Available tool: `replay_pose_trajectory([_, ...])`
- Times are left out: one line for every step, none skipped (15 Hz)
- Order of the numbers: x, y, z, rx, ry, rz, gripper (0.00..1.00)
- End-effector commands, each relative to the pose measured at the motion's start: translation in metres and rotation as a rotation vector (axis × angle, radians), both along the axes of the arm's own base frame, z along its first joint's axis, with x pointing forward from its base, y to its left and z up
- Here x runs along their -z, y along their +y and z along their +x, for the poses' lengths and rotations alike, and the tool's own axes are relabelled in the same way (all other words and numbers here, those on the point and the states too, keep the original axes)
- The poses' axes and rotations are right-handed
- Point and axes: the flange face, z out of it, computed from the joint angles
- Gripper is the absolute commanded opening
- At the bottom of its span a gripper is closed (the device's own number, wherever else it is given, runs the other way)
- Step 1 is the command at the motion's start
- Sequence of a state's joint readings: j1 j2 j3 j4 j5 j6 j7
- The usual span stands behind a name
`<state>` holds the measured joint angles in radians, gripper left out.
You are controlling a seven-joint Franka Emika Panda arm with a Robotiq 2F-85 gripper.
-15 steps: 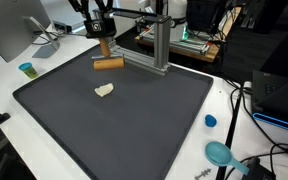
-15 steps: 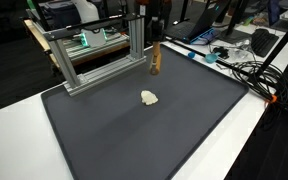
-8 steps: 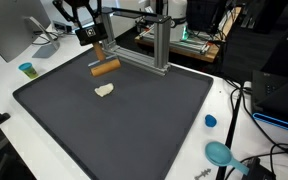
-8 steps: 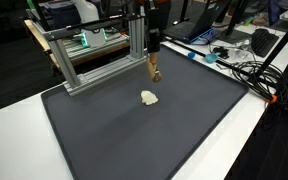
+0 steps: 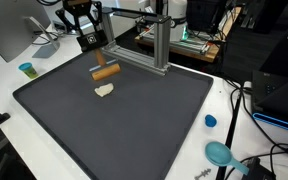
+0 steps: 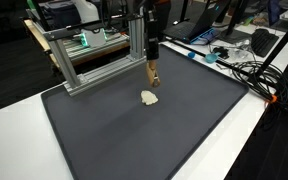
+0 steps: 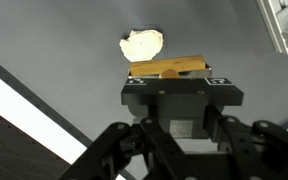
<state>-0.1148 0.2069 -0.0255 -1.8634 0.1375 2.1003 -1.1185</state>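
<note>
My gripper (image 5: 97,60) is shut on a brown wooden roller (image 5: 105,73) and holds it well above the dark grey mat (image 5: 134,125). A small cream-coloured lump (image 5: 104,90) lies on the mat below the roller. In the other exterior view the gripper (image 6: 153,62) hangs with the roller (image 6: 154,75) under it, above the lump (image 6: 149,97). In the wrist view the roller (image 7: 169,68) lies crosswise between the fingers (image 7: 174,80), with the lump (image 7: 142,43) just beyond it.
An aluminium frame (image 5: 160,45) stands at the back of the mat and also shows in the other exterior view (image 6: 94,58). A blue cup (image 5: 26,69), a blue lid (image 5: 211,121) and a teal scoop (image 5: 220,153) lie on the white table. Cables (image 6: 249,70) lie at the side.
The gripper has moved with the wooden roller away from the frame and down toward the cream lump. The lump has not moved.
</note>
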Motion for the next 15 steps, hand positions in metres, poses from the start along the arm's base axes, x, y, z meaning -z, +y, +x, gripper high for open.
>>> replay_pose_trajectory([0.021,-0.018,0.006,0.008,-0.061,-0.019,0.22])
replay_pose_trajectory([0.028,-0.022,0.008,0.015,-0.078,-0.030,0.22])
replay_pose_trajectory([0.035,-0.025,0.010,0.025,-0.086,-0.038,0.22])
replay_pose_trajectory([0.041,-0.028,0.011,0.031,-0.088,-0.040,0.22])
replay_pose_trajectory([0.048,-0.029,0.010,0.036,-0.073,-0.044,0.22])
replay_pose_trajectory([0.055,-0.030,0.010,0.034,-0.057,-0.048,0.22])
replay_pose_trajectory([0.061,-0.029,0.008,0.028,-0.035,-0.049,0.22])
replay_pose_trajectory([0.065,-0.028,0.006,0.024,-0.020,-0.049,0.22])
replay_pose_trajectory([0.067,-0.026,0.005,0.018,-0.023,-0.048,0.22])
replay_pose_trajectory([0.069,-0.025,0.005,0.012,-0.031,-0.043,0.22])
replay_pose_trajectory([0.072,-0.024,0.006,0.005,-0.035,-0.042,0.22])
replay_pose_trajectory([0.074,-0.024,0.006,0.001,-0.032,-0.044,0.22])
replay_pose_trajectory([0.077,-0.024,0.007,-0.003,-0.026,-0.044,0.22])
replay_pose_trajectory([0.081,-0.023,0.007,-0.008,-0.016,-0.041,0.22])
replay_pose_trajectory([0.085,-0.022,0.007,-0.020,-0.014,-0.038,0.22])
